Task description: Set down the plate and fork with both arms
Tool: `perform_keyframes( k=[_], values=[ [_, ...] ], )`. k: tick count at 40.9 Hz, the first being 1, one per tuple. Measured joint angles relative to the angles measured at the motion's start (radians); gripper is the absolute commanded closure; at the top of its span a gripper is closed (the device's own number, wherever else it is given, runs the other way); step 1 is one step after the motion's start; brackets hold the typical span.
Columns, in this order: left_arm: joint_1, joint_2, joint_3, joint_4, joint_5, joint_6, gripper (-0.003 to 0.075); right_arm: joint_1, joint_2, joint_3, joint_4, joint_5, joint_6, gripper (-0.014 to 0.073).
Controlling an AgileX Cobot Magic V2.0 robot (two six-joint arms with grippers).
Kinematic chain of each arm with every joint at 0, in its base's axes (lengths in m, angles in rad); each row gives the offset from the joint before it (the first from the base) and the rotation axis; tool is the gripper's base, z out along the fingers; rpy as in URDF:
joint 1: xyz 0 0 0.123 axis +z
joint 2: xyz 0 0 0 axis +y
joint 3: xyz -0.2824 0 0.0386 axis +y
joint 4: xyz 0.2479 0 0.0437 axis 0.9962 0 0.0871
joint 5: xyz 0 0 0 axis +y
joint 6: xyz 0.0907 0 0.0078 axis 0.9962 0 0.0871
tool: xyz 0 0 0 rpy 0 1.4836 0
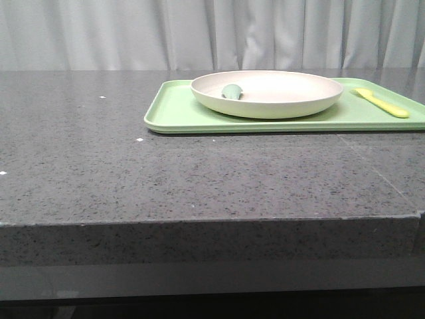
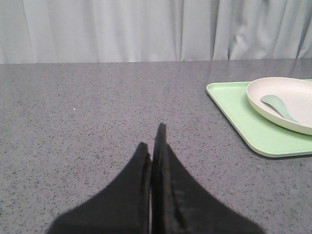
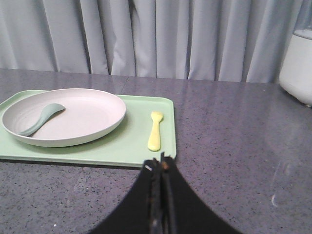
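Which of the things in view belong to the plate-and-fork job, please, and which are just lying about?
Part of the job:
- plate, on the green tray
- fork, on the tray beside the plate
- left hand and right hand, both shut and empty

Just lying about:
- grey-green spoon in the plate
- green tray
- white container

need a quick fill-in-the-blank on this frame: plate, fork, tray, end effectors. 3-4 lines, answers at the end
1. The plate rests on the light-green ____.
2. The pale grey-green utensil lies inside the ____.
3. The yellow fork lies on the tray beside the plate, touched by ____ end effector.
4. The left end effector and right end effector both have their fingers ____.

Missing words: tray; plate; neither; shut
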Motion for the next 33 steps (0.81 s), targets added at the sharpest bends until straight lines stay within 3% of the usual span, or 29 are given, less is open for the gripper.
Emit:
perform_keyframes(
  k=[33],
  values=[
    [0.031, -0.038, 0.063, 0.000, -0.025, 0.000, 0.0738, 0.000, 0.000, 0.000, 0.000, 0.000, 0.000, 0.0661]
  ],
)
